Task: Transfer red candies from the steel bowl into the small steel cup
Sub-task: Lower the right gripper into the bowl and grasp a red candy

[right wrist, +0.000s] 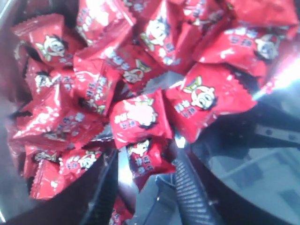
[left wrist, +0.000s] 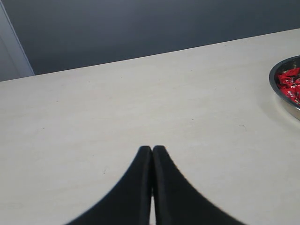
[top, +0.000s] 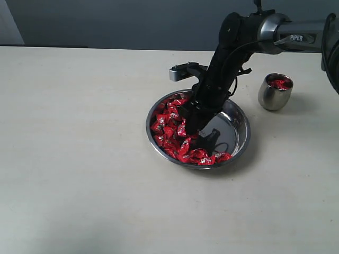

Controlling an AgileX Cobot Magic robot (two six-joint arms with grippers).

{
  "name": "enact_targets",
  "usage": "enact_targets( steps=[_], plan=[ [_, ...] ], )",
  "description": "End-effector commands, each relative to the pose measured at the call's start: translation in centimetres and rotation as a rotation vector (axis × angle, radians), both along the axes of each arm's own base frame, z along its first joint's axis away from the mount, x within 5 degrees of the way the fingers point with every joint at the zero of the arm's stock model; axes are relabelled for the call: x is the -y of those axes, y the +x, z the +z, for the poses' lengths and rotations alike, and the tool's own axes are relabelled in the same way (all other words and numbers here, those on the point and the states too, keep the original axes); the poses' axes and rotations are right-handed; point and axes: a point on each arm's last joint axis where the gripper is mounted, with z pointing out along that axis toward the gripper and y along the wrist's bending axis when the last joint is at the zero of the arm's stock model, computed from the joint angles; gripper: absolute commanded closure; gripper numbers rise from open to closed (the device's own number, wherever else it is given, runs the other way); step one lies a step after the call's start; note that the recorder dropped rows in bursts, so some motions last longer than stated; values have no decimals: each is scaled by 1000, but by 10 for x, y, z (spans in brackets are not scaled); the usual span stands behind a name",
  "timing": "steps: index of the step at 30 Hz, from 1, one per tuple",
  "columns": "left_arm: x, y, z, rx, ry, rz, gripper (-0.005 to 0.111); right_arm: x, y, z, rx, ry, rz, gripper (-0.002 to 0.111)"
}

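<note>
The steel bowl (top: 235,124) sits mid-table with red candies (top: 167,129) heaped in its left half. My right gripper (top: 192,127) reaches down into the pile. In the right wrist view the gripper (right wrist: 146,157) is open, its ribbed fingers (right wrist: 185,180) on either side of one red candy (right wrist: 149,159) with a gap beside it. More candies (right wrist: 140,115) crowd around. The small steel cup (top: 274,96) stands upright right of the bowl with a few red candies (top: 279,83) inside. My left gripper (left wrist: 152,149) is shut and empty over bare table.
The bowl's rim (left wrist: 282,92) with some candies (left wrist: 288,80) shows at the edge of the left wrist view. A grey wall runs behind the pale table (top: 79,159). The left arm is out of the exterior view.
</note>
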Motion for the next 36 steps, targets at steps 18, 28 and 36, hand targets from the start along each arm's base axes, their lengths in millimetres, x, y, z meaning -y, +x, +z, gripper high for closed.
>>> enact_targets(
  steps=[18, 28, 36],
  plan=[
    [1, 0, 1, 9, -6, -10, 106, -10, -3, -2, 55, -62, 53, 84],
    [1, 0, 1, 9, -6, -10, 106, -10, -3, -1, 54, -62, 54, 105],
    [1, 0, 1, 9, -6, -10, 106, 3, -1, 29, 148, -133, 73, 106]
  ],
)
